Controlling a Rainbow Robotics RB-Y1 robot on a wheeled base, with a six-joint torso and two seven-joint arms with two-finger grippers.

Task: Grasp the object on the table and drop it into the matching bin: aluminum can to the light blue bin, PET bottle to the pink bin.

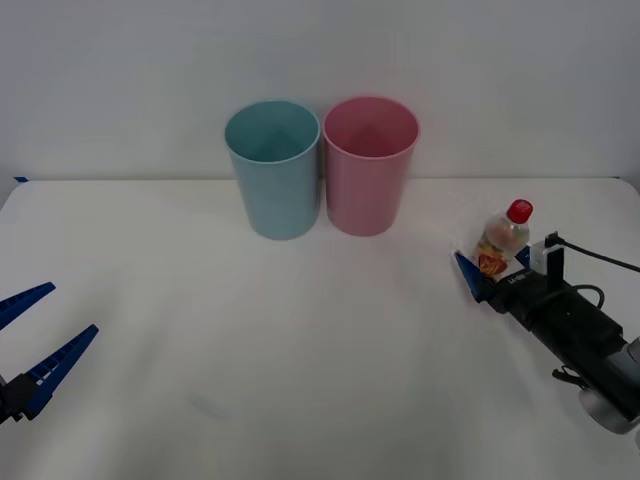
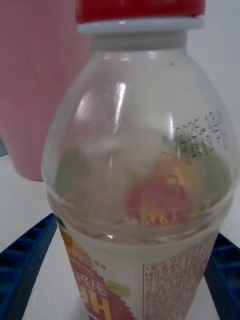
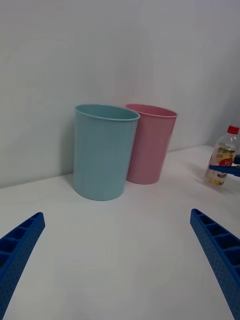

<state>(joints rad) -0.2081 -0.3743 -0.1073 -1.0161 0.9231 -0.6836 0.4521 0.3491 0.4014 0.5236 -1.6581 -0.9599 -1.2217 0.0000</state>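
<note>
Two blue fingers of the right end effector (image 1: 492, 272) straddle the upright PET bottle (image 1: 500, 243) near the tabletop's (image 1: 300, 350) right edge; firm clamping unclear. Left end effector (image 1: 35, 342) spread, near-left corner.

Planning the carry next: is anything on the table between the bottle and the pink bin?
Nothing visible. The PET bottle stands upright between the right gripper's fingers, and bare table lies between it and the pink bin. The light blue bin sits beyond the pink one.
</note>
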